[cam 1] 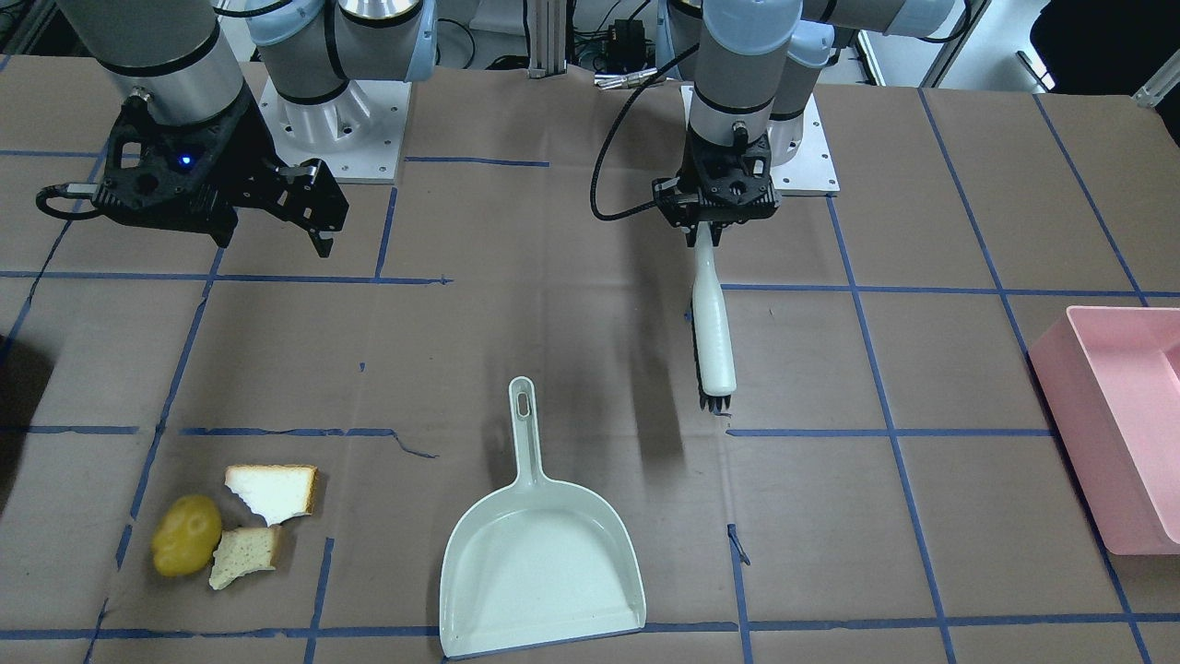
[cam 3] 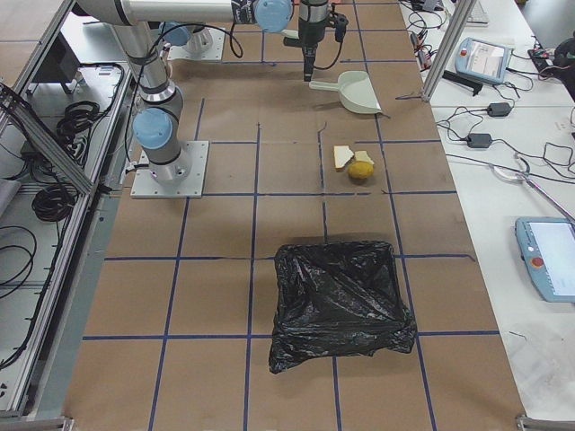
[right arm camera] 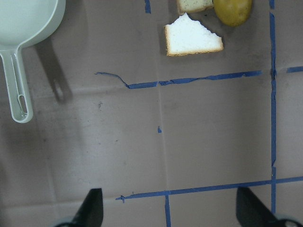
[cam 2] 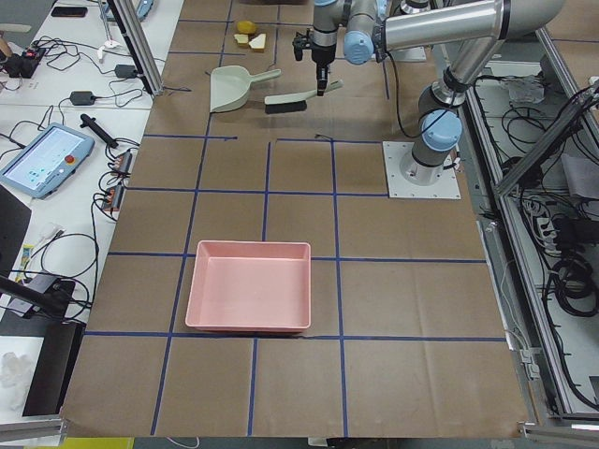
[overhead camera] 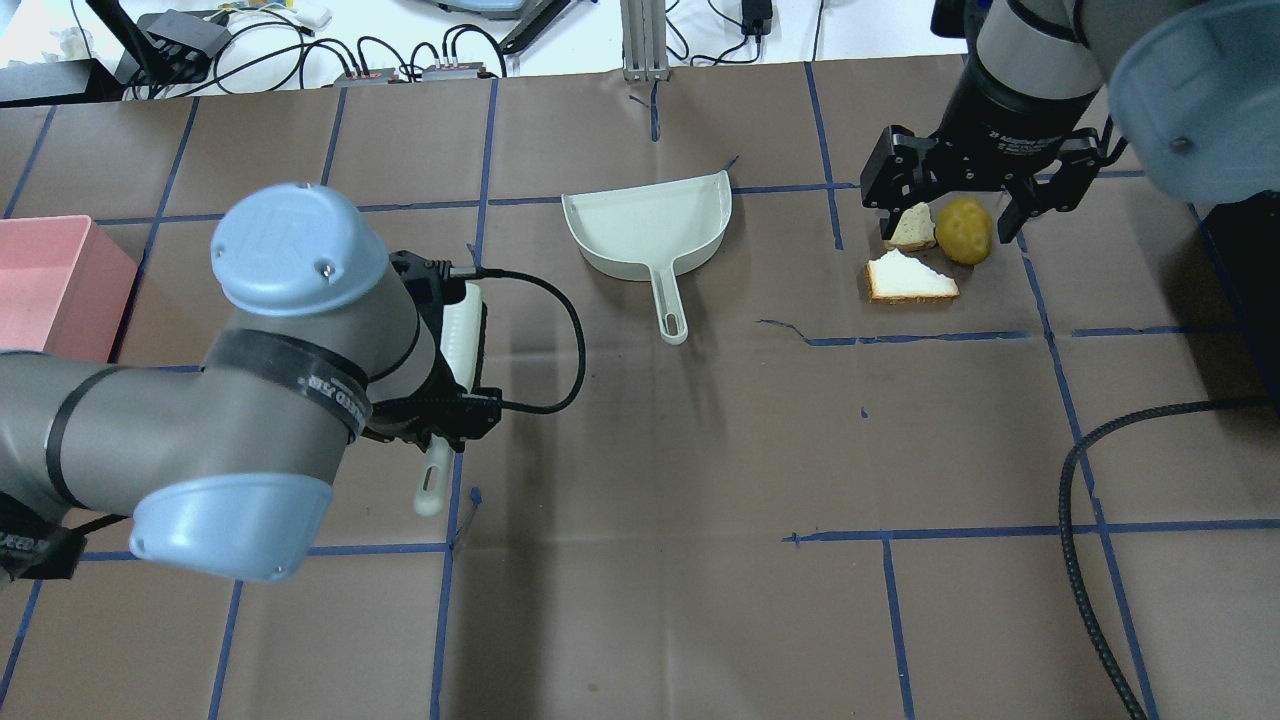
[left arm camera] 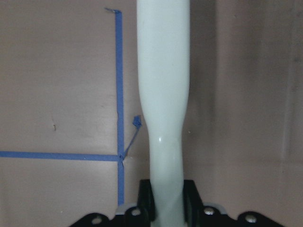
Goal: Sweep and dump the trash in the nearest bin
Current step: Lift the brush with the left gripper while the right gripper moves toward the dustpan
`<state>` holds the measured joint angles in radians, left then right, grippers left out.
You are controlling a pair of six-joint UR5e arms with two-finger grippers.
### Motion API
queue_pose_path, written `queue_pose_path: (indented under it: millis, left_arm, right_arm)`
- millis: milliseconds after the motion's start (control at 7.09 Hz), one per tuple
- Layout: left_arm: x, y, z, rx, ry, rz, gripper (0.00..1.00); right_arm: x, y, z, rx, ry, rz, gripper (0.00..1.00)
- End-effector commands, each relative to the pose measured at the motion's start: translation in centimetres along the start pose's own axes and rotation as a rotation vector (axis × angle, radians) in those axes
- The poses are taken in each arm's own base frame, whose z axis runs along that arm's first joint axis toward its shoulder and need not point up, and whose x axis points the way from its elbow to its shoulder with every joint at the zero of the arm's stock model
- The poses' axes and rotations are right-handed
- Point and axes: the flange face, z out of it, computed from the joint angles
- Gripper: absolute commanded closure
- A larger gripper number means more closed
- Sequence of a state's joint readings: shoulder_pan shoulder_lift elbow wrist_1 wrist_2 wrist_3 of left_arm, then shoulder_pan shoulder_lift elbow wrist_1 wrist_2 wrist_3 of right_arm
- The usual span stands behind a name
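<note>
The trash lies in a small cluster: a lumpy yellow potato-like piece (cam 1: 186, 535) and two torn bread pieces (cam 1: 272, 491) (cam 1: 244, 556). It also shows in the right wrist view, where the white bread piece (right arm camera: 191, 40) is nearest. A pale green dustpan (cam 1: 539, 563) lies flat beside it, handle toward the robot. My left gripper (cam 1: 705, 229) is shut on the handle of a white brush (cam 1: 713, 332), whose bristles hang well above the paper. My right gripper (cam 1: 327, 226) is open, holds nothing, and hangs high over the table.
A pink tray bin (cam 1: 1115, 415) sits at the table's end on my left side. A black-bagged bin (cam 3: 337, 301) stands at the end on my right side, nearer the trash. Brown paper with blue tape lines covers the table (overhead camera: 700, 450).
</note>
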<state>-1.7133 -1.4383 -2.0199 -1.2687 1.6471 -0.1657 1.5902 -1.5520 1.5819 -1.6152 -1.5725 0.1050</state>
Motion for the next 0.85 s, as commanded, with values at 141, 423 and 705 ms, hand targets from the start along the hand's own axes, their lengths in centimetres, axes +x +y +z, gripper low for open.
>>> queue_pose_path:
  millis: [141, 423, 705]
  left_arm:
    - [-4.5, -4.7, -1.4, 0.016, 0.016, 0.085, 1.0]
    - [-4.7, -6.2, -3.4, 0.079, 0.015, 0.114, 1.0]
    - [-4.6, -6.7, -3.2, 0.059, 0.017, 0.115, 1.0]
  right_arm:
    - [-2.6, -0.5, 1.4, -0.007, -0.031, -0.012, 0.0]
    - [-4.4, -0.7, 2.1, 0.003, -0.053, -0.033, 0.0]
    - [-9.3, -1.3, 4.2, 0.026, -0.059, -0.053, 0.0]
